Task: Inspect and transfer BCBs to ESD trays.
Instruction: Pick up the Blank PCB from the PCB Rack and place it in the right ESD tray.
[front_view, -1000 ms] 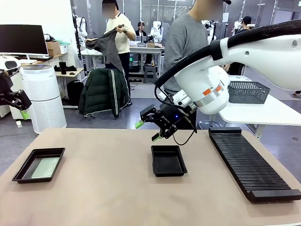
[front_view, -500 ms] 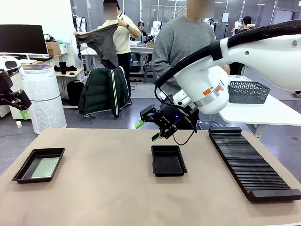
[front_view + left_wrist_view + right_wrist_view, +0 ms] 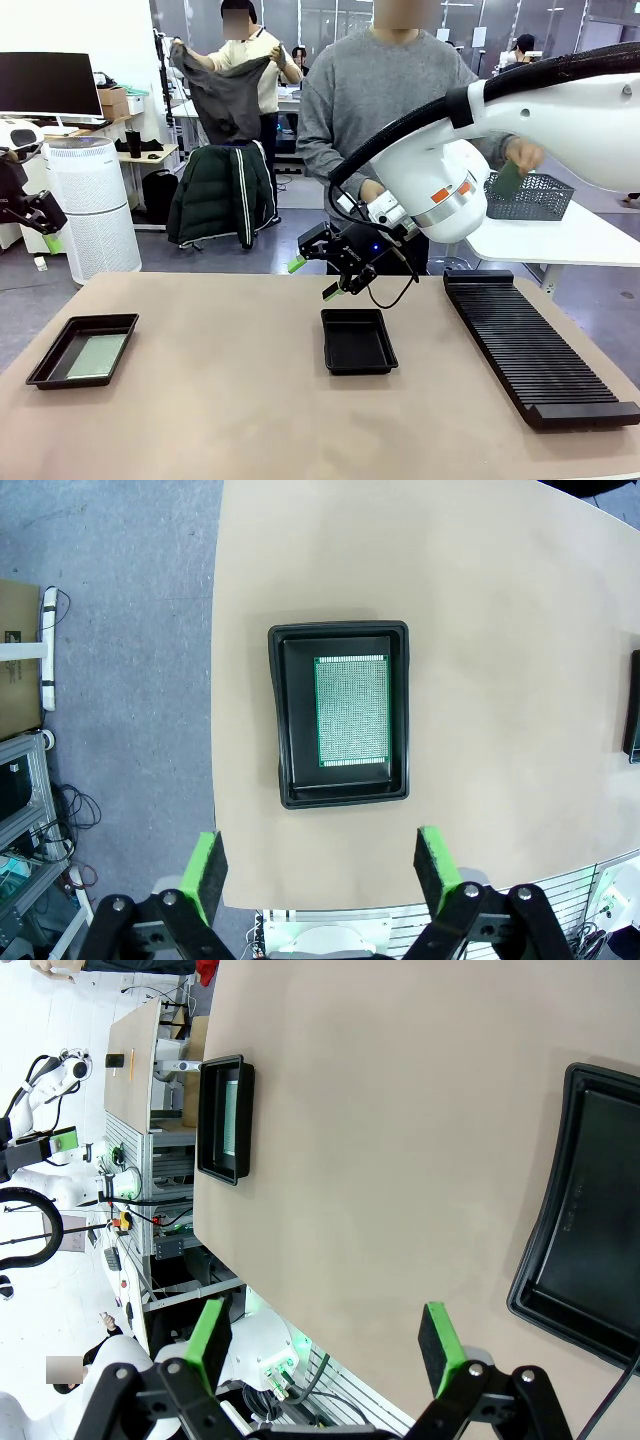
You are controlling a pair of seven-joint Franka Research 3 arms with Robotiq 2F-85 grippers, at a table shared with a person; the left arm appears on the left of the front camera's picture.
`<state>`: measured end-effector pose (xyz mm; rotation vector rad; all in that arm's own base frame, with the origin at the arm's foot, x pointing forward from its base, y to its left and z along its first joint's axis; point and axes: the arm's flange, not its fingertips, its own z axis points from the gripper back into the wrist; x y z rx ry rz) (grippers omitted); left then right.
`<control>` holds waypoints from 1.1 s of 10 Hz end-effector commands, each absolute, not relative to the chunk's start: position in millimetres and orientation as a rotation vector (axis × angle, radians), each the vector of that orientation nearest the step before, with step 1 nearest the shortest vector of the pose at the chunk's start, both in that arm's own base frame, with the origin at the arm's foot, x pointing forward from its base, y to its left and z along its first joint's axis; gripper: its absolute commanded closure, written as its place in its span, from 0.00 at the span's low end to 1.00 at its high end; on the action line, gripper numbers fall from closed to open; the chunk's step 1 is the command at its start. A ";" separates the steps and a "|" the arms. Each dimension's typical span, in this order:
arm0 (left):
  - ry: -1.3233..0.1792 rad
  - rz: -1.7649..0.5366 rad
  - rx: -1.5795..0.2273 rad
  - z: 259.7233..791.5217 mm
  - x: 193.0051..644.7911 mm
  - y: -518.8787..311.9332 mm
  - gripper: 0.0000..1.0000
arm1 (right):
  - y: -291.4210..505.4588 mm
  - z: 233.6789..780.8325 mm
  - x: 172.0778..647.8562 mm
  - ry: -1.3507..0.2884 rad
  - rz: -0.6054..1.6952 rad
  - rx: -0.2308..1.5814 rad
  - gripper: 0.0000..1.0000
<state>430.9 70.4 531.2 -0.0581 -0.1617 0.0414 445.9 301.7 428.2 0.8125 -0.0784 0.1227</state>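
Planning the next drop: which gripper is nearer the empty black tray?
Right. The right gripper hangs high, off to one side of the empty tray; the left gripper hangs far off to the left.

One black ESD tray [image 3: 85, 318] sits near the table's left edge, with a pale green BCB [image 3: 97, 356] lying flat inside. The second ESD tray [image 3: 358, 343] lies mid-table, its dark floor bare.
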 end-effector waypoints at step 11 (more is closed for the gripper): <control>-0.163 0.038 -0.058 530.4 430.8 71.9 0.00 | 301.8 428.0 445.5 -0.078 0.112 0.812 0.00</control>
